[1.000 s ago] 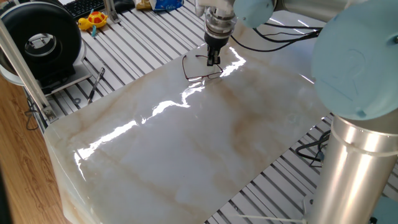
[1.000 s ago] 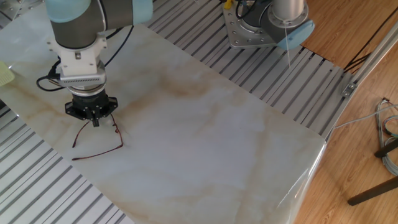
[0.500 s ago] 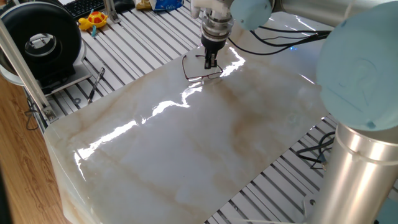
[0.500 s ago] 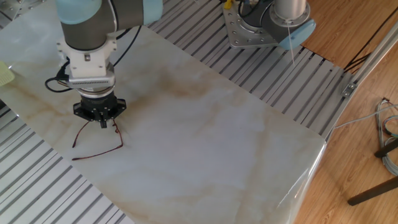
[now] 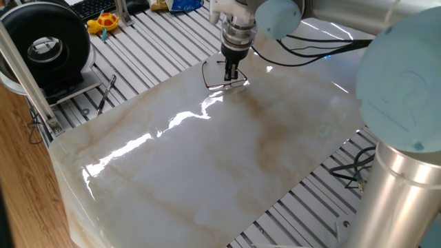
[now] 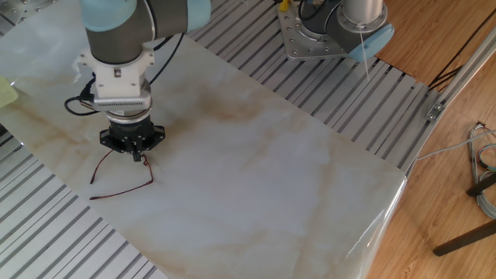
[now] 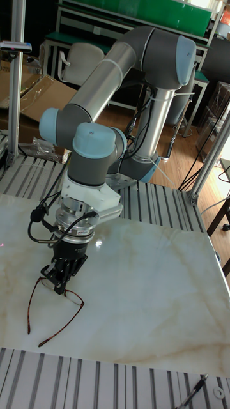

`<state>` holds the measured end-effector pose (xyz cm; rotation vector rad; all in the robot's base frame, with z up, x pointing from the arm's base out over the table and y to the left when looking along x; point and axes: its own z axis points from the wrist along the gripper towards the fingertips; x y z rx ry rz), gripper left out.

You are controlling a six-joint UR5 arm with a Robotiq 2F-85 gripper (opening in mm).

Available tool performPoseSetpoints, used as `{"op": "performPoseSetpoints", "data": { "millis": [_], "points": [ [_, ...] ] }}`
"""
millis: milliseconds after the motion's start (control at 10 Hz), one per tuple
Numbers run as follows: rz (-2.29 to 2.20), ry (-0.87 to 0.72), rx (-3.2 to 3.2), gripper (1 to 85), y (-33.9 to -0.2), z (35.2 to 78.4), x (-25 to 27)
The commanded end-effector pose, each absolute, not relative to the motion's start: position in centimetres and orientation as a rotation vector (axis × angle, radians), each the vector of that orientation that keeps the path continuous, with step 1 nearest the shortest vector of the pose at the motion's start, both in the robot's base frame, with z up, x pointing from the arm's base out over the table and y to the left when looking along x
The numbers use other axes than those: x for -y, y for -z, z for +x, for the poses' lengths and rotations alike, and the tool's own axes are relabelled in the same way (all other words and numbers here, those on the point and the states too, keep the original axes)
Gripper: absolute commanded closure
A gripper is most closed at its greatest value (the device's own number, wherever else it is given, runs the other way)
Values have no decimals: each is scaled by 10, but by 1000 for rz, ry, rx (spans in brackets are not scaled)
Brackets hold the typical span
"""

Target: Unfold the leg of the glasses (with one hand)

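Glasses [image 7: 54, 317] lie flat on the pale marble tabletop [image 6: 256, 163] near its edge, both thin legs spread out from the front. Directly above the frame's front, the hand [image 7: 59, 285] points straight down, its fingertips close together at the rim. Whether they actually pinch the wire cannot be told. A dark pen-like tool [image 5: 105, 94] rests well apart on the slatted surface.

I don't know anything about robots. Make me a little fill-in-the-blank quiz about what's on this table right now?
1. The tool is right at a pair of ____.
2. The glasses lie on a pale ____ slab.
3. On the slats beside the slab lies a dark ____.
4. Near the keyboard sits a yellow toy ____.

Missing words: glasses; marble; pen; turtle
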<state>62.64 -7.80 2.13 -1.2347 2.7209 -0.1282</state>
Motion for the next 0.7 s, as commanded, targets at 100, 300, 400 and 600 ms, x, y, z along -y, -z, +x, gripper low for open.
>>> {"op": "performPoseSetpoints", "data": {
  "millis": [100,300,400,600],
  "points": [
    [-1192,107,-2728,843,-20,622,70],
    [-1190,105,-2723,843,-19,619,71],
    [-1187,103,-2724,843,-19,617,70],
    [-1167,104,-2722,843,-18,612,66]
  ]
}}
